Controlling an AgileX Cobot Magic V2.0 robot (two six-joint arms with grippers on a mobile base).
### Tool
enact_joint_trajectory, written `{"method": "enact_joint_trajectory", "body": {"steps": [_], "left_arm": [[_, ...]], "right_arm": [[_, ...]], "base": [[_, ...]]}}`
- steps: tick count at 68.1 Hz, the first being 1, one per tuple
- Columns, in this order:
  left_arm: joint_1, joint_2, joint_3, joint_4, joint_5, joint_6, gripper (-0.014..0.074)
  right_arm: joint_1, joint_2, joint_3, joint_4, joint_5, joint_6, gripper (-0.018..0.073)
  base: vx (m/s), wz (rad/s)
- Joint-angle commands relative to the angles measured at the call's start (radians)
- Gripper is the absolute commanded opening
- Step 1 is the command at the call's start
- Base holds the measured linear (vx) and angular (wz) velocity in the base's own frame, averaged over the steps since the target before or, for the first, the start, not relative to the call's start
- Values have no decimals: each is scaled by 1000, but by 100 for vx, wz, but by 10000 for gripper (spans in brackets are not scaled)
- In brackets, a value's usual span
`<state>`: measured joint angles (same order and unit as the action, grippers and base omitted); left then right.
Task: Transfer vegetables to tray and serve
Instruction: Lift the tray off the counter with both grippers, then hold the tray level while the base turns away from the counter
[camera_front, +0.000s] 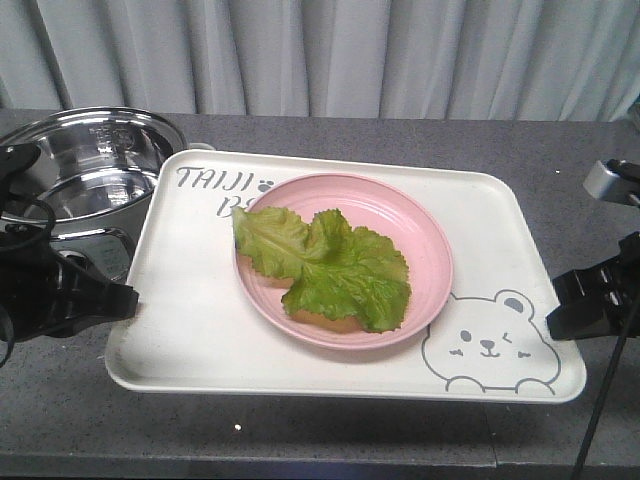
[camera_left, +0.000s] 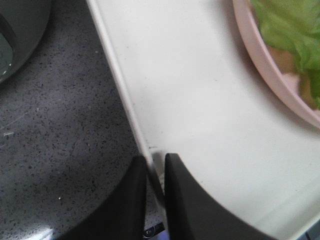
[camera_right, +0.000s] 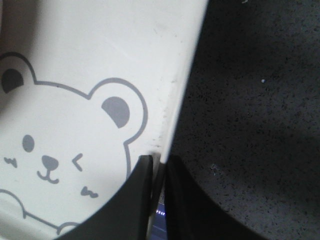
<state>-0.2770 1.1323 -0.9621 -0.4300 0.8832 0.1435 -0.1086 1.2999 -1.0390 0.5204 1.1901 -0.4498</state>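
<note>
Green lettuce vegetables (camera_front: 330, 265) lie on a round pink plate (camera_front: 420, 240) that sits on the cream tray (camera_front: 200, 300) with the bear drawing. My left gripper (camera_front: 128, 300) is shut on the tray's left rim (camera_left: 131, 112); in the left wrist view one finger (camera_left: 132, 200) is outside the rim and the other over the tray's floor. My right gripper (camera_front: 556, 305) is shut on the tray's right rim (camera_right: 185, 80), beside the bear's ear (camera_right: 116, 111). The tray's near edge casts a shadow on the counter. A corner of the vegetables (camera_left: 290, 25) shows in the left wrist view.
A steel pot (camera_front: 90, 175) stands at the back left, close to the tray's left edge. The dark speckled counter (camera_front: 560, 140) runs all round the tray, and a grey curtain hangs behind it.
</note>
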Motion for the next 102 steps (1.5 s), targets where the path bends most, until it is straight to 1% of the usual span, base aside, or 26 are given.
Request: {"method": "enact_joint_trajectory", "body": {"steps": [1, 102], "left_arm": [[-20, -23, -31, -102, -34, 25, -7], [-20, -23, -31, -102, -33, 25, -7]], "right_arm": [[17, -35, -29, 139, 61, -41, -3], [17, -35, -29, 144, 63, -41, -3]], "base": [[0, 0], [0, 0]]}}
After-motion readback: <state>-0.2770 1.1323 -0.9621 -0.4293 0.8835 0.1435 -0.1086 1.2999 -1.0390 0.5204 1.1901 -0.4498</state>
